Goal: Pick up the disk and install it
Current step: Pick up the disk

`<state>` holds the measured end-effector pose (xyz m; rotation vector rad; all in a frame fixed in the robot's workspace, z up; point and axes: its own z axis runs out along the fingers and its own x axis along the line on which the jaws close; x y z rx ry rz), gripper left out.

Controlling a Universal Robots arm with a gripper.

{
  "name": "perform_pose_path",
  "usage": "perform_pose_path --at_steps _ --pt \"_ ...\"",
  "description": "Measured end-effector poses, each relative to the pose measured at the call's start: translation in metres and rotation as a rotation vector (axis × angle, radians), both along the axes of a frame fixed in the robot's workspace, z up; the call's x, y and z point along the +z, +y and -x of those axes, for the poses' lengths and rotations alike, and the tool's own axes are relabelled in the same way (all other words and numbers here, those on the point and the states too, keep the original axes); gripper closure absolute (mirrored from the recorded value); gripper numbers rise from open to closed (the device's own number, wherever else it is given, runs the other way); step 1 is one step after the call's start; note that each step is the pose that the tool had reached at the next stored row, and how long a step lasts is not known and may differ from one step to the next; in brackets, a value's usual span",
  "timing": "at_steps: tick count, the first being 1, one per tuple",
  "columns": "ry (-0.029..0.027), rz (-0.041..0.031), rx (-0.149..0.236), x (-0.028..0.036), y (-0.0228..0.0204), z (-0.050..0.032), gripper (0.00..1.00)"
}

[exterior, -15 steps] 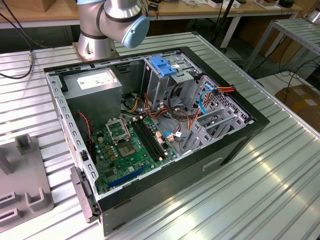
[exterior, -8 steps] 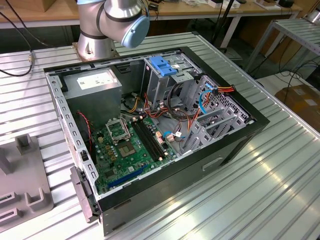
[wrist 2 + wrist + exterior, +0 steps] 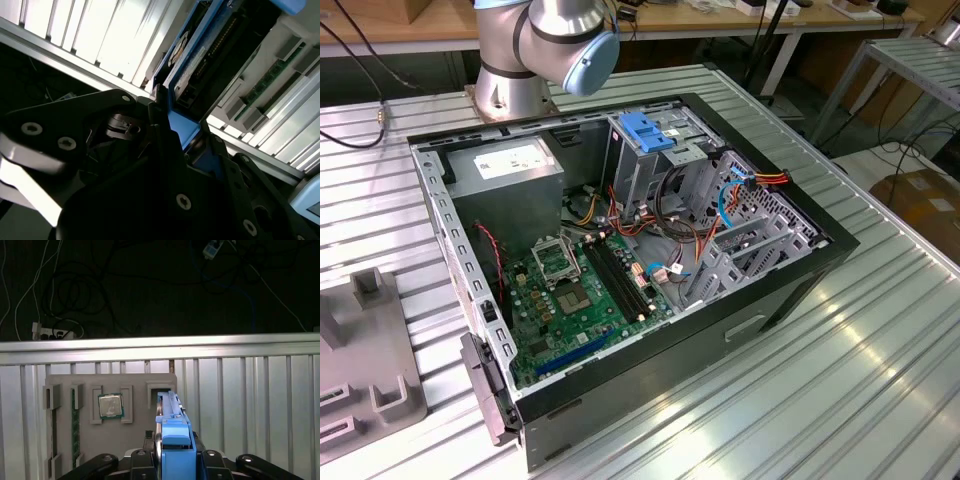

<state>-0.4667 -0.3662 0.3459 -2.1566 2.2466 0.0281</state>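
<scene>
Ribbed aluminium table [image 3: 250,390], dark cabled floor [image 3: 150,290] beyond, lies beneath the pincer [image 3: 176,460] clamping the disk [image 3: 175,432].

This looks like a robot lab or workshop. A big table [image 3: 880,380] of shiny metal strips holds a robot arm [image 3: 550,45] and an open computer case [image 3: 720,340]. Far behind stand wooden work benches [image 3: 420,25]. Loose wires [image 3: 65,290] and a power strip [image 3: 50,332] lie on the dark floor, and a cardboard box [image 3: 925,205] sits at the exterior view's right.
</scene>
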Motion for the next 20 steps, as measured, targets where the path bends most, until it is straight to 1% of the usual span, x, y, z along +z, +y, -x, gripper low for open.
perform_pose_path --at_steps 2,5,8,11,12,15,16,17,19,20 --pt "0.0001 -0.0045 0.000 0.0033 -0.0001 0.0000 0.63" --pt "0.0002 -0.0125 0.000 0.0064 0.0000 0.0000 0.63" --pt "-0.0001 -0.0242 0.000 0.0114 0.0000 0.0000 0.63" --pt "0.0001 -0.0324 0.000 0.0139 0.0000 0.0000 0.63" --pt "0.0000 -0.0386 0.000 0.0157 0.0000 0.0000 0.63" --pt "0.0000 -0.0469 0.000 0.0191 0.0000 0.0000 0.63" --pt "0.0000 -0.0511 0.000 0.0203 -0.0001 0.0000 0.63" --pt "0.0001 -0.0574 0.000 0.0225 0.0000 0.0000 0.63" --pt "0.0001 -0.0596 0.000 0.0249 0.0000 0.0000 0.63" --pt "-0.0002 -0.0648 0.000 0.0265 -0.0001 0.0000 0.63"
